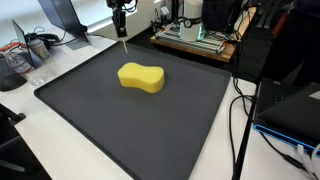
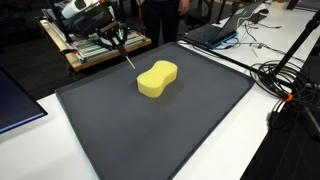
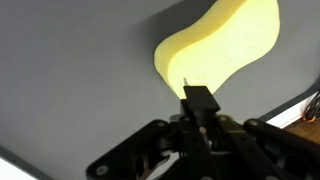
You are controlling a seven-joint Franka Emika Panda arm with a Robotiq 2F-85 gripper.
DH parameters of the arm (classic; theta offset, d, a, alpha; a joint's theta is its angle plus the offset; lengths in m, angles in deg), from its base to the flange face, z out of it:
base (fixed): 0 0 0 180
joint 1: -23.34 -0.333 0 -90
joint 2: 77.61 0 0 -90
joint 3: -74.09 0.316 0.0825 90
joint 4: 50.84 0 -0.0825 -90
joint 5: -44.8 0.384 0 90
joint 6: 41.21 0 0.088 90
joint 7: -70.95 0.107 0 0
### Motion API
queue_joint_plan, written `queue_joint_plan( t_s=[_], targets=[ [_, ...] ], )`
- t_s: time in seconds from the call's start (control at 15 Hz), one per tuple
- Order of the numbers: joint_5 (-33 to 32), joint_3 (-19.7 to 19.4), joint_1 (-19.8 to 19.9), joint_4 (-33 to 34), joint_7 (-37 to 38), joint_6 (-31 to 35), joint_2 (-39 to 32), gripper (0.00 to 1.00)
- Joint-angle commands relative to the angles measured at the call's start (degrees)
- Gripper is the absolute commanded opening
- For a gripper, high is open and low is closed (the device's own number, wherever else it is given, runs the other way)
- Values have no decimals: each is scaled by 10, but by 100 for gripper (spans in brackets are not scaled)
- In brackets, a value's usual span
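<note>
A yellow peanut-shaped sponge [image 1: 141,77] [image 2: 157,79] lies on a large black mat [image 1: 90,115] [image 2: 150,135]. My gripper [image 1: 121,28] [image 2: 116,38] hangs above the mat's far edge, just behind the sponge, shut on a thin pale stick [image 1: 123,46] [image 2: 128,58] that points down toward the mat without touching the sponge. In the wrist view the sponge [image 3: 220,45] fills the upper right, and the gripper [image 3: 200,105] shows a dark block between its closed fingers, with the stick's tip just visible over the sponge's near edge.
A wooden board with electronics [image 1: 195,40] [image 2: 95,48] stands behind the mat. Cables [image 1: 240,120] [image 2: 285,80] trail along one side of it. Headphones [image 1: 40,42] and a laptop [image 2: 215,30] sit on the white table around it.
</note>
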Motion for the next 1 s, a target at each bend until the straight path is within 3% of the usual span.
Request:
queue_joint_plan(
  t_s=[0.0, 0.13, 0.2, 0.27, 0.33, 0.53, 0.73, 0.93],
  targets=[
    [-4, -5, -63, -117, 8, 109, 116, 3],
    [-28, 1, -97, -155, 31, 158, 149, 3],
    [-25, 43, -79, -169, 32, 177, 163, 3],
    [-34, 57, -86, -183, 44, 196, 174, 3],
    [-30, 89, -69, -141, 45, 200, 140, 3],
    [-58, 179, -43, -144, 84, 237, 153, 3],
    [-144, 309, 38, -138, 165, 236, 162, 3],
    [-247, 441, 124, -133, 271, 177, 214, 3]
  ],
)
